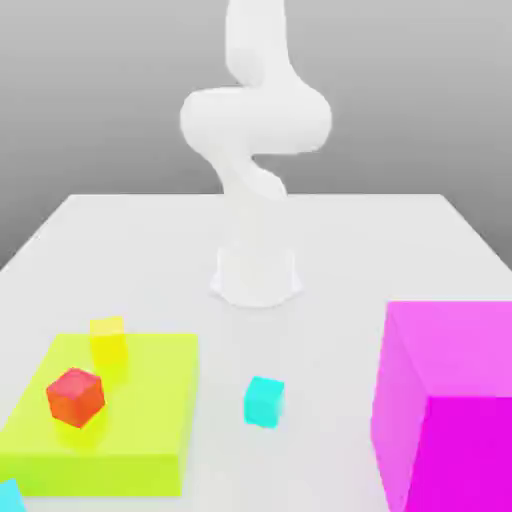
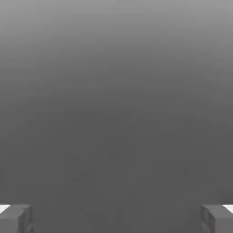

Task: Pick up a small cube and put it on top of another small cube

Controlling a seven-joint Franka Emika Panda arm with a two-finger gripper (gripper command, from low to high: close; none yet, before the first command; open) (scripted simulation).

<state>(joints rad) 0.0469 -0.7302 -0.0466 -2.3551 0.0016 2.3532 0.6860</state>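
Observation:
A small cyan cube point(image 1: 264, 400) rests on the white table point(image 1: 330, 240), in front of the arm's base point(image 1: 256, 275). A corner of another cyan thing point(image 1: 8, 495) pokes in at the exterior view's lower left edge, mostly cut off. In the hand view my gripper point(image 2: 116, 220) is open, its two grey fingertips point(image 2: 16, 218) far apart with nothing between them and only plain grey background beyond. The white arm point(image 1: 255, 120) rises from its base and leaves the exterior view upward.
A flat lime-green block point(image 1: 130, 430) lies at the exterior view's left, carrying a small red cube point(image 1: 75, 396) and a small yellow cube point(image 1: 108, 340). A big magenta cube point(image 1: 450, 400) stands at the exterior view's right.

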